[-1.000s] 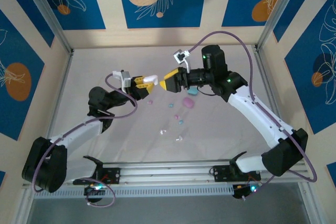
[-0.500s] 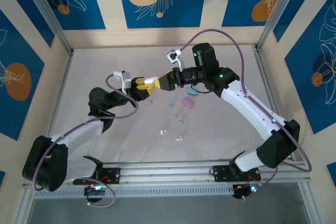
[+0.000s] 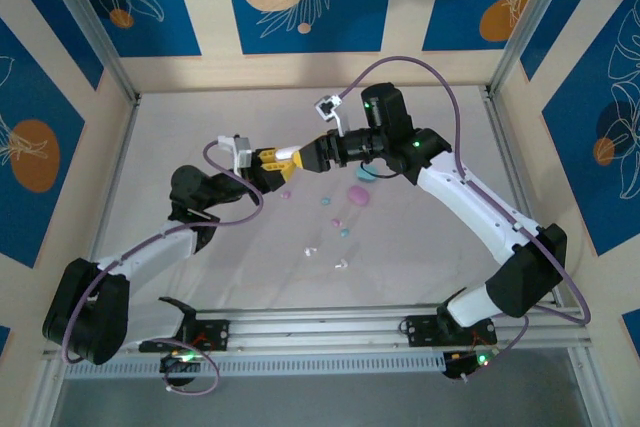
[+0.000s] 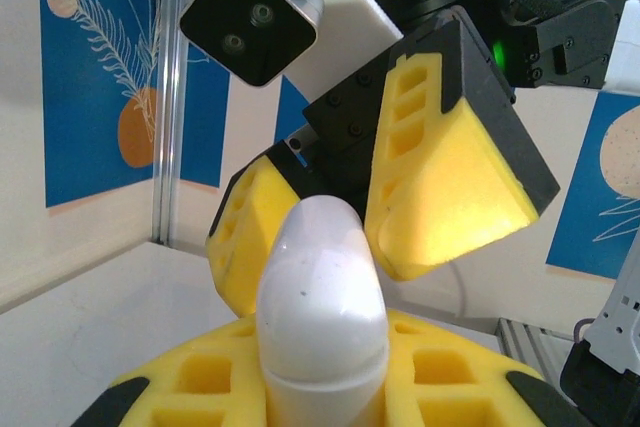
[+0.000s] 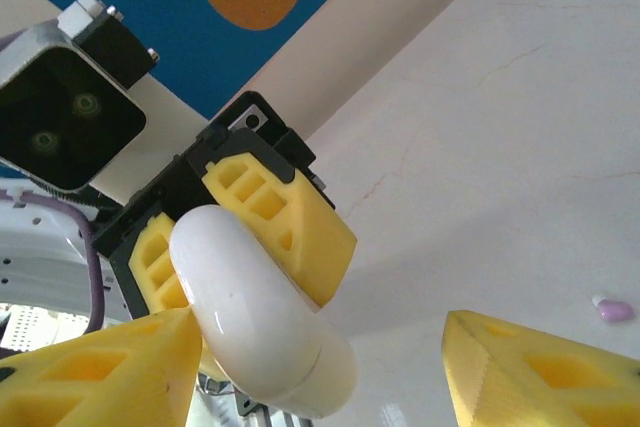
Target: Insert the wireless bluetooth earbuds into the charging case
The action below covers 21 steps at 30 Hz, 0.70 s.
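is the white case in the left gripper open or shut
Shut: the white case held by the left gripper shows only a thin seam between lid and base in both wrist views, no gap.

White, glossy charging case (image 4: pixel 322 297), lid shut, clamped in left claw (image 3: pixel 280 158) above worktop (image 3: pixel 200 127). Tiny pink, light-blue and clear earbuds (image 3: pixel 324 201) scattered loose on worktop.
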Each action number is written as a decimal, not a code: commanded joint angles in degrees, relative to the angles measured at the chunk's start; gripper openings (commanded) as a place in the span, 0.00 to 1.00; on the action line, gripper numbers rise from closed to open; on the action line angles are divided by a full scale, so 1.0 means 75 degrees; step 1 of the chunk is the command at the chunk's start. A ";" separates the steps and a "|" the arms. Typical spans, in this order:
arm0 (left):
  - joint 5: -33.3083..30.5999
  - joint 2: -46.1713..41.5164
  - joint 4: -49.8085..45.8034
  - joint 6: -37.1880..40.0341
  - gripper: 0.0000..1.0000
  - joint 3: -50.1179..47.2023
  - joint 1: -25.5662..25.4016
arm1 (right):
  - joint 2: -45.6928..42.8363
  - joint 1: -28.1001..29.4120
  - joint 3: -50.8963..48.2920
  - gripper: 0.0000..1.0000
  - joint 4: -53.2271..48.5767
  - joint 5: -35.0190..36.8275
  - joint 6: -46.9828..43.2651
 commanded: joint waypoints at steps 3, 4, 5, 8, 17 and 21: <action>0.0615 -0.0237 0.0342 0.0025 0.04 0.0207 -0.0137 | 0.0126 -0.0222 0.0284 0.64 0.0208 0.0733 0.0423; 0.0617 -0.0242 0.0327 0.0021 0.03 0.0201 -0.0139 | 0.0126 -0.0222 0.0288 0.64 0.0210 0.0762 0.0452; 0.0615 -0.0256 0.0309 0.0031 0.04 0.0204 -0.0137 | 0.0122 -0.0233 0.0286 0.64 0.0230 0.0729 0.0463; 0.0571 -0.0265 0.0217 0.0116 0.04 0.0179 -0.0138 | 0.0076 -0.0224 0.0270 0.66 0.0328 0.0619 0.0553; -0.0515 -0.0908 -0.1638 0.1409 0.07 -0.0051 -0.0137 | -0.0881 -0.0344 -0.0075 0.72 0.0609 0.0798 0.0949; -0.0969 -0.1388 -0.2271 0.1974 0.08 -0.0203 -0.0138 | -0.1634 -0.0865 -0.0697 0.70 0.0222 0.1590 0.1370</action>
